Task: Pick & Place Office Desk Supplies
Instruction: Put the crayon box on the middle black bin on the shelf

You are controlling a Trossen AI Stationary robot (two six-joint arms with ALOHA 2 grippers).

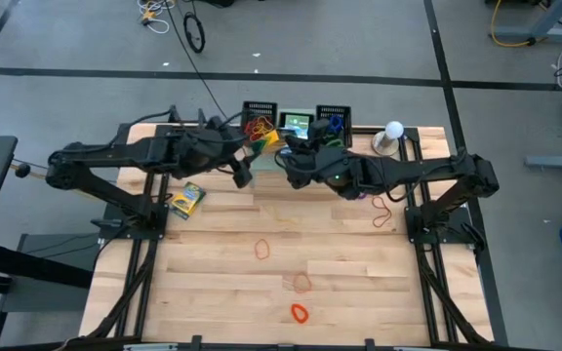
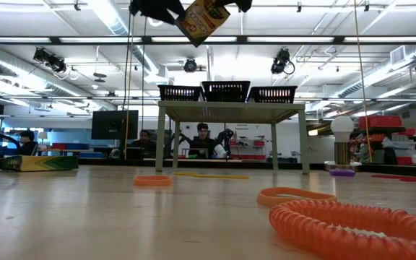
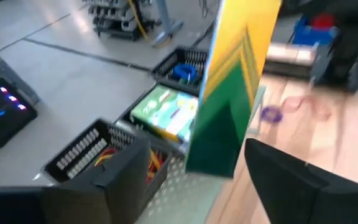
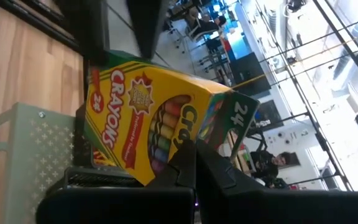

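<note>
A: What lies nearest on the table (image 1: 213, 292)?

B: Loose orange rubber bands (image 1: 301, 312) by the near edge, with a second crayon box (image 1: 187, 200) lying flat further in on the left and red bands (image 1: 383, 210) on the right. I'd expect the bands to be limp and nearly weightless, so they are hard to pinch off the wood. Hooking one strand of the loop looks the best way

A: And the thing in hand?

B: The crayon box (image 1: 266, 138) is up in the air over the far part of the table, just in front of the baskets. The left gripper (image 1: 259, 146) is opening around its sides. It's light printed cardboard, probably smooth and easy to crush, so I'd hold it across the narrow faces with modest force. It hangs tilted in the low view

A: The right gripper (image 1: 293, 154)?

B: It is close beside the same box. I cannot tell whether it is grasping anything

A: Where might the box go?

B: Three black mesh baskets stand in a row on a pale green perforated stand (image 3: 185, 193) at the far edge. The left basket (image 3: 98, 152) holds red and orange bands, the middle basket (image 3: 143, 102) holds a green printed box (image 3: 166, 115), and the right basket (image 3: 188, 59) holds blue loops (image 3: 184, 71). A white ball-topped object (image 1: 393, 132) stands off to the right of them
</note>
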